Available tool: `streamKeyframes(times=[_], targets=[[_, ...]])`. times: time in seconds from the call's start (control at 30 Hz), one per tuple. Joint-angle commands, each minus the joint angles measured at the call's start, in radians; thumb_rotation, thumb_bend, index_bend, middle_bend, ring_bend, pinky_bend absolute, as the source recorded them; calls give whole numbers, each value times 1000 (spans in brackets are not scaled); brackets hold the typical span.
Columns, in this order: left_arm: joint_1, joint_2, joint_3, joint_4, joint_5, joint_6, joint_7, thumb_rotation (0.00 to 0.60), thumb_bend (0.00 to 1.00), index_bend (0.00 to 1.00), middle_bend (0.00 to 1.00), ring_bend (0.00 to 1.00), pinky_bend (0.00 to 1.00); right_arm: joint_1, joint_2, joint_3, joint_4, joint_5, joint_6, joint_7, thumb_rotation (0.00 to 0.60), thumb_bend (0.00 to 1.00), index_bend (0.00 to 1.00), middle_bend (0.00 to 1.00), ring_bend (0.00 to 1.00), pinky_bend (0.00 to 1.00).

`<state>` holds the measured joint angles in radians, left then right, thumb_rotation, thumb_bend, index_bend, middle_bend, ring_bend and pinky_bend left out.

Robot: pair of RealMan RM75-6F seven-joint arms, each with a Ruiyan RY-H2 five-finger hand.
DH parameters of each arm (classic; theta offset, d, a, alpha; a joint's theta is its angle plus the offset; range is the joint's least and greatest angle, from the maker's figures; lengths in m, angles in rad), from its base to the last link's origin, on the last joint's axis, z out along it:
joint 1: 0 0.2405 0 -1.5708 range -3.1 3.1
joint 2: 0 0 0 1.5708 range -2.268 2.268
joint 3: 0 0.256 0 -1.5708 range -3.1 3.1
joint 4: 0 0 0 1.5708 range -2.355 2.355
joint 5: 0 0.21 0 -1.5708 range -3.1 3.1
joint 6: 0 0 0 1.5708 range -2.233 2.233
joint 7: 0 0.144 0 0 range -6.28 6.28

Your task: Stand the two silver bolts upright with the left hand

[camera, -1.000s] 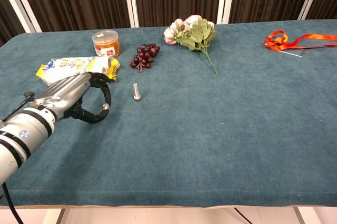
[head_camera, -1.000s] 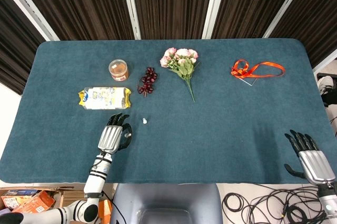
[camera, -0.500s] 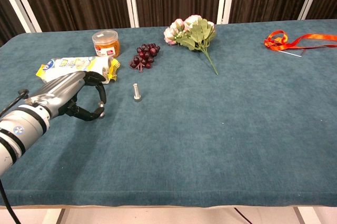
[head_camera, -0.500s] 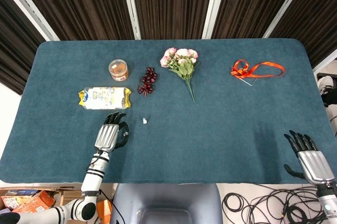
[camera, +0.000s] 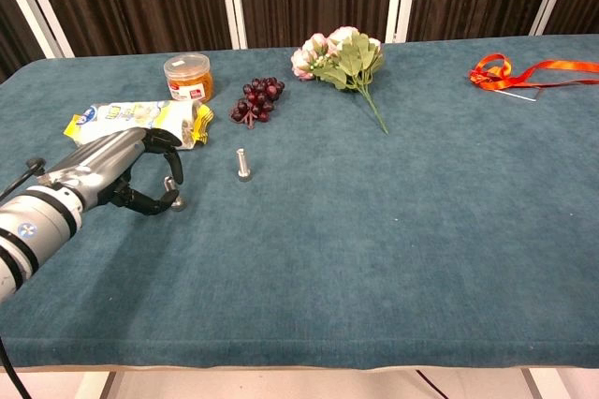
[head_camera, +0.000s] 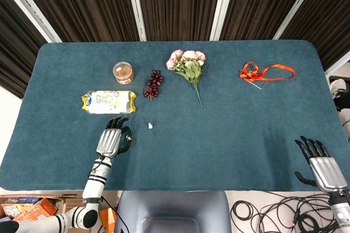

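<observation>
Teal cloth covers the table point(head_camera: 229, 134) in the head view. At its centre-left a silver bolt point(head_camera: 150, 126) shows as a small pale spot, apparently standing on end. Just at its nine o'clock is the left hand point(head_camera: 112, 140), fingers curled in over the cloth; I cannot tell from above whether anything is in them. At the bolt's twelve o'clock lie dark grapes point(head_camera: 153, 84), with a round jar point(head_camera: 123, 72) at eleven o'clock and a yellow snack packet point(head_camera: 108, 102) at ten. Pink flowers point(head_camera: 187, 66) lie at one o'clock, an orange ribbon point(head_camera: 265, 72) far off at two. The right hand point(head_camera: 322, 164) rests at the table's near right edge, fingers apart and holding nothing.

Steel glints in the chest view: one bolt point(camera: 243, 165) stands upright, clear of everything. At its eight o'clock the left hand point(camera: 126, 174) curls round a second bolt point(camera: 175, 199), the fingertips point(camera: 173, 179) touching or nearly touching it; whether they grip it I cannot tell. The right hand is out of frame.
</observation>
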<state>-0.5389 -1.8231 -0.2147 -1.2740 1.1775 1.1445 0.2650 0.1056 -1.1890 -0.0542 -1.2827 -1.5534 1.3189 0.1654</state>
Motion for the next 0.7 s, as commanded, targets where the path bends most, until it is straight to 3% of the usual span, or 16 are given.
streamKeyframes(times=[0.03,0.37,0.47,0.7], targets=[[1,3,2,-1,4,1,-6,600,388,478,176,80,110,0,0,0,0,1,-1,-1,600,209,0,0,0,0],[6,29,23,-29,44,10,-39,600,372,369,165,78,110,-4,1,1,-6,2,7,-11,600,210,0,0,0,0],[40,92,68,-97,124,75,-51,600,372,266,138,63,108,-12,5,5,-15,-4,33,-14,600,209,0,0,0,0],[222,368,203,-237,303,357,-13,600,365,72,29,0,0,-33,44,21,-124,-30,124,-109,600,209,0,0,0,0]])
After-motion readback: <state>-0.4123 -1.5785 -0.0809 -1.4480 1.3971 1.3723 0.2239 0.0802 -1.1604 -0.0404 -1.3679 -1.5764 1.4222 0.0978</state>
